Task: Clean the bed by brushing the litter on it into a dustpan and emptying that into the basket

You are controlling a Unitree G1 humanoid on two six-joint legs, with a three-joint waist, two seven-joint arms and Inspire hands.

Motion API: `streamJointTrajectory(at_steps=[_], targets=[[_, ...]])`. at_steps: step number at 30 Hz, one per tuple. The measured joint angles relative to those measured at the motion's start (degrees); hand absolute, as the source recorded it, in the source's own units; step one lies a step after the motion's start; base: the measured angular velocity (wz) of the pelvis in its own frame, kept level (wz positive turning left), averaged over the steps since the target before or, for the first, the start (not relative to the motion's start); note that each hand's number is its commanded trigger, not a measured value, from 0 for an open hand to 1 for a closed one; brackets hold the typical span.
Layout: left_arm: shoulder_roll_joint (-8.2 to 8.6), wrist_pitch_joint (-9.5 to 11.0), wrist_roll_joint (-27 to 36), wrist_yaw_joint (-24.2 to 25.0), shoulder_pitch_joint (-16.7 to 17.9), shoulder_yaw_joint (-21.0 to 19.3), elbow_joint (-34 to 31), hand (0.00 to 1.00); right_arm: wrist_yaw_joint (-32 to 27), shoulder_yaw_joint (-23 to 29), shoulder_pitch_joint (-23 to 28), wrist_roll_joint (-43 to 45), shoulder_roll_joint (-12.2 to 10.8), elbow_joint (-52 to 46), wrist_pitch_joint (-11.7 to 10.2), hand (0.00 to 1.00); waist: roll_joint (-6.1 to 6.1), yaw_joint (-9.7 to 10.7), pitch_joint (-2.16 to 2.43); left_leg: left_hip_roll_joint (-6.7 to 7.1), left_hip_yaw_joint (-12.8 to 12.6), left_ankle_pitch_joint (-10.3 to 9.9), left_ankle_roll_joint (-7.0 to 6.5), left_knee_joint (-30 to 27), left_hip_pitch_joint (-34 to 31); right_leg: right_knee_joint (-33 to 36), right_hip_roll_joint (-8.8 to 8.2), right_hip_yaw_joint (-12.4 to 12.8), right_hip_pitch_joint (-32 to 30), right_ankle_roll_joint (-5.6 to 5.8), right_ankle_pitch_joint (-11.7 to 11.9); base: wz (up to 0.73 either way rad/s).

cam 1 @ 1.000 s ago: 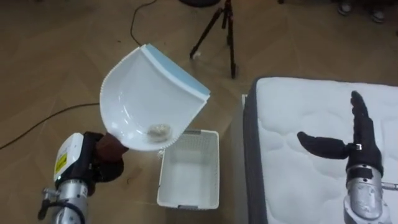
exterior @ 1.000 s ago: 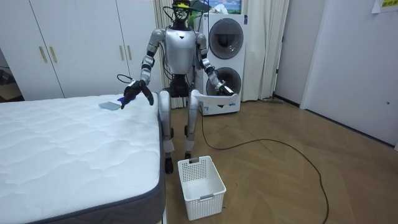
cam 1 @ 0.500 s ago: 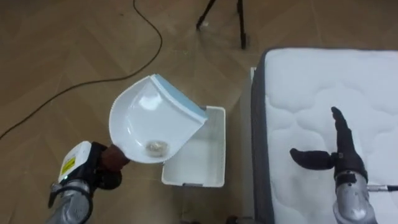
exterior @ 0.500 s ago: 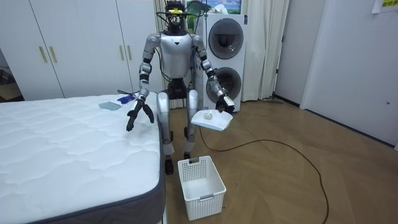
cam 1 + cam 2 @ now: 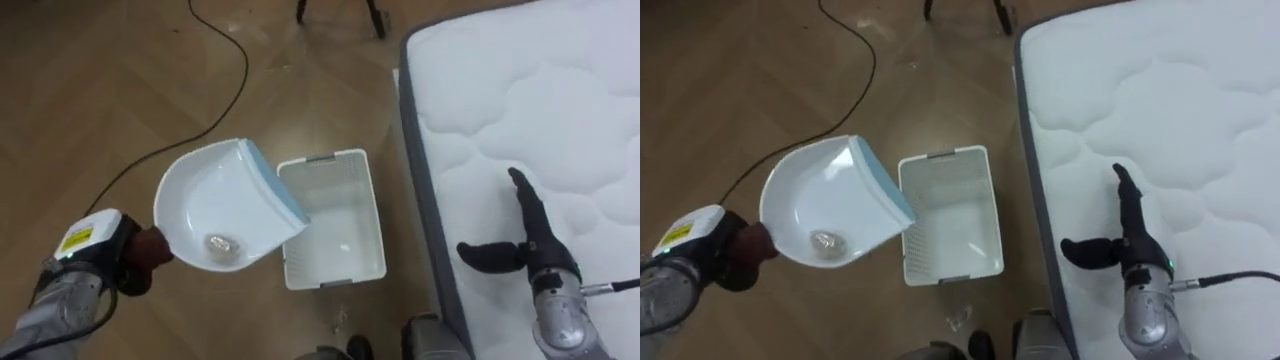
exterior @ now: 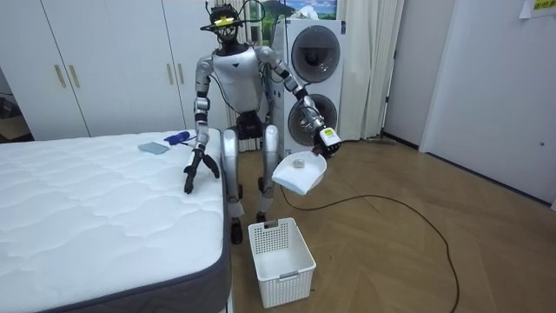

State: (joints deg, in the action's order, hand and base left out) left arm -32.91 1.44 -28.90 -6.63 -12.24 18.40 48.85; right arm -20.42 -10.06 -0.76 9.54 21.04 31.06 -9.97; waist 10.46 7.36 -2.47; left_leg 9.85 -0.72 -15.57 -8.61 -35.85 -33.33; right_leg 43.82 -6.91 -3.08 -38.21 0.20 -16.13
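The left hand (image 5: 135, 262), curled round the dustpan's handle, still holds it out above the plastic basket (image 5: 322, 160), by the basket's left rim. The right hand (image 5: 525, 245), fingers straight w/ thumb spread, has come down over the mattress (image 5: 560, 90) right of the basket. Wood floor; wardrobes (image 6: 104, 61) & stacked washers (image 6: 314, 78) beyond the basket. A crumpled wad (image 5: 222, 243) lies in the dustpan.

Left hand (image 5: 143, 263) swings dustpan (image 5: 225, 205) from basket's (image 5: 335, 235) 11 o'clock to 9 o'clock; right hand (image 5: 527, 248) lowers toward mattress (image 5: 560, 90).
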Motion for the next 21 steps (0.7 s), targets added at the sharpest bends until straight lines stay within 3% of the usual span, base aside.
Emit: streamJointTrajectory(at_steps=[3, 6, 11, 14, 17, 21], targets=[[-0.03, -0.51, -0.28, 2.08, -1.81, 0.11, 2.47, 1.0, -0.01, 0.03, -0.42, 2.3, 0.21, -0.11, -0.22, 0.0, 1.24, 0.73, 0.04, 0.0, -1.09, 0.0, 0.0, 0.28, 0.03, 0.74, -0.13, 0.68, -0.66, -0.07, -0.38, -0.06], [-1.27, -1.57, -0.08, 2.61, -3.04, 0.48, 4.06, 1.0, 0.19, 0.02, -0.64, 4.08, 0.37, -0.76, -0.69, 0.0, 2.82, 1.96, -0.02, -0.01, -1.68, 0.0, -0.01, 0.63, 0.27, 0.95, -0.23, 1.07, -0.78, -0.15, -0.69, -0.02], [-7.39, -1.63, -0.55, 3.77, -3.45, 2.21, 4.34, 1.0, 2.05, -0.25, -1.55, 4.15, 1.13, -1.34, -1.77, 0.0, 4.64, 3.71, -0.35, 0.02, -3.86, 0.02, -0.03, 1.86, 1.47, 1.98, -0.36, 2.75, -1.17, -0.1, -1.27, -0.11], [-9.32, -2.69, -1.54, 4.58, -3.52, 3.09, 4.65, 1.0, 2.84, -1.24, -0.85, 4.0, 2.32, -2.46, -1.93, 0.0, 5.41, 3.73, -0.25, 0.04, -5.07, 0.17, -0.04, 3.22, 2.61, 2.12, -0.05, 4.25, -1.16, -0.12, -1.37, -0.19], [-9.78, -3.58, -3.33, 4.89, -3.54, 3.3, 5.26, 1.0, 3.1, -1.75, -0.83, 3.98, 3.29, -3.21, -2.03, 0.0, 6.75, 4.17, -0.31, 0.03, -5.71, 0.2, -0.03, 4.04, 3.01, 1.97, 0.0, 4.65, -1.17, -0.22, -1.59, -0.09], [-12.03, -3.72, -4.29, 4.88, -3.67, 4.75, 5.12, 1.0, 3.09, -2.64, -0.86, 3.93, 3.92, -3.78, -2.6, 0.0, 7.11, 5.11, -0.3, -0.1, -8.07, 0.2, -0.02, 4.56, 3.2, 3.22, -0.1, 5.69, -1.96, -0.03, -2.44, 0.01]])
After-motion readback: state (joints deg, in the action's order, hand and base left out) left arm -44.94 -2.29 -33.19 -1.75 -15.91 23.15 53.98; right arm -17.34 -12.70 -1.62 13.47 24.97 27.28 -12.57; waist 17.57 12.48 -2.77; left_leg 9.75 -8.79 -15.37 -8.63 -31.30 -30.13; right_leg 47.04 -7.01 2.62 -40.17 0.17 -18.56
